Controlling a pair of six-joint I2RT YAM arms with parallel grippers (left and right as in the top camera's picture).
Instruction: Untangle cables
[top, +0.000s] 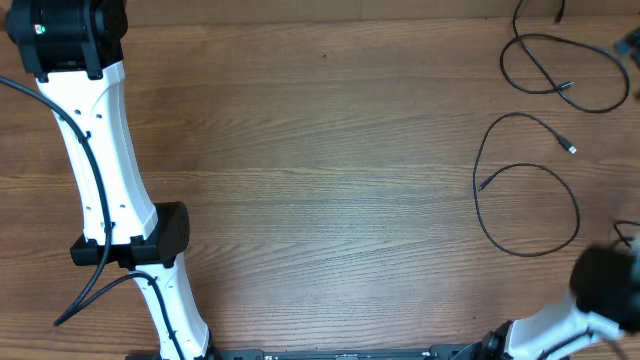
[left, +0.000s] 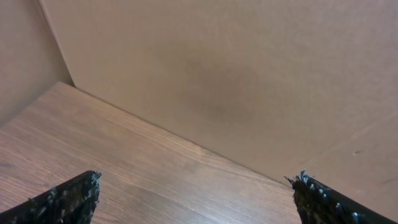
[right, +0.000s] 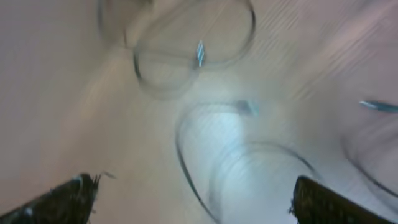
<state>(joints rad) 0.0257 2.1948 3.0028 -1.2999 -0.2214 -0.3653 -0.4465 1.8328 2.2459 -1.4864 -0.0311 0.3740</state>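
Near the right table (top: 330, 170) edge, looped cables (top: 476, 200)

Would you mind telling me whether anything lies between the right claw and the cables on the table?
Nothing visible does. The right claw, jaws open, is over the wooden table, and the cables loop just ahead of it. Its wrist view is blurred, yet shows only cords and wood in front.

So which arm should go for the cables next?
Right, most likely. The cables lie on the table's right side, and the right end effector, open, looks down on blurred loops. The left end effector, also open, faces only wood and a cardboard wall.
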